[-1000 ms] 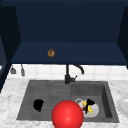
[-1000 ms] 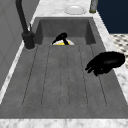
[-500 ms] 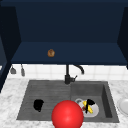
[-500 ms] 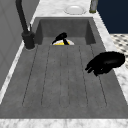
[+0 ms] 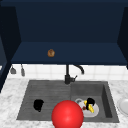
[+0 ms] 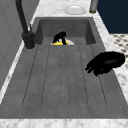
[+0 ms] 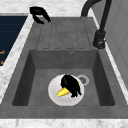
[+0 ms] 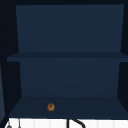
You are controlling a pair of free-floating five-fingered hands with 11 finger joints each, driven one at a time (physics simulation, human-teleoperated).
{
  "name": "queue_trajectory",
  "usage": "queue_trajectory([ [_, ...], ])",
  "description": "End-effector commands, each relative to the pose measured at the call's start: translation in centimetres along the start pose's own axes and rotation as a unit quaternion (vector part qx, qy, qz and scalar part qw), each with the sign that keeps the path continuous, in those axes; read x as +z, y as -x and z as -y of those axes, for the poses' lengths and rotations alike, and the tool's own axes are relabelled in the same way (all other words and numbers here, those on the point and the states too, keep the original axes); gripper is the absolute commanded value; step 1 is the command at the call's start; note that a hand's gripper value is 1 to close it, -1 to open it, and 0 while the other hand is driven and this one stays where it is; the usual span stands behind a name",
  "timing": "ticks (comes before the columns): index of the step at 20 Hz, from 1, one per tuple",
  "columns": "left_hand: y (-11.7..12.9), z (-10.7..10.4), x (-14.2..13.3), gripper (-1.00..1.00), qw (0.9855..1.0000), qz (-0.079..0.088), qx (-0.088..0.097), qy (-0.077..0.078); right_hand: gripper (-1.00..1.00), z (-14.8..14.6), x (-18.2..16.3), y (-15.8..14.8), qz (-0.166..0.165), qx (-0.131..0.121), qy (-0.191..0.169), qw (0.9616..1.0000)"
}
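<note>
My right hand (image 5: 90, 101) is down in the sink basin (image 5: 106, 100), its fingers curled over a yellow object (image 5: 91, 108) that lies on a white plate (image 5: 96, 111). From the right side, the hand (image 7: 71, 85) covers most of the yellow object (image 7: 63, 92), whose pointed end sticks out over the plate (image 7: 53, 96). My left hand (image 5: 38, 105) hovers over the ribbed drainboard (image 5: 50, 91) near its front edge, fingers relaxed and holding nothing. That left hand (image 6: 107, 62) also appears in the left side view.
A large red ball (image 5: 67, 115) shows close to the camera in the front view. The black faucet (image 5: 67, 75) stands behind the sink. A small brown object (image 5: 51, 53) lies on the dark blue shelf (image 8: 67, 107). Another white plate (image 5: 123, 106) rests on the right counter.
</note>
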Motion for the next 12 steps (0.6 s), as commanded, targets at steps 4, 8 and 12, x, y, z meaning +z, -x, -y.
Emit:
queue_trajectory([
  [4,0.0,0.0,0.0,0.00,1.0000,0.000,0.000,0.000,1.00,-0.7,-1.1,-0.2,-0.010,0.002,0.031,0.9995],
  [8,0.0,0.0,0.0,0.00,1.0000,0.000,0.000,0.000,1.00,0.2,-1.1,-0.4,-0.013,-0.006,0.045,0.9989],
  [12,0.0,0.0,0.0,0.00,1.0000,0.000,0.000,0.000,1.00,1.0,-0.7,-0.5,-0.010,-0.021,0.066,0.9976],
])
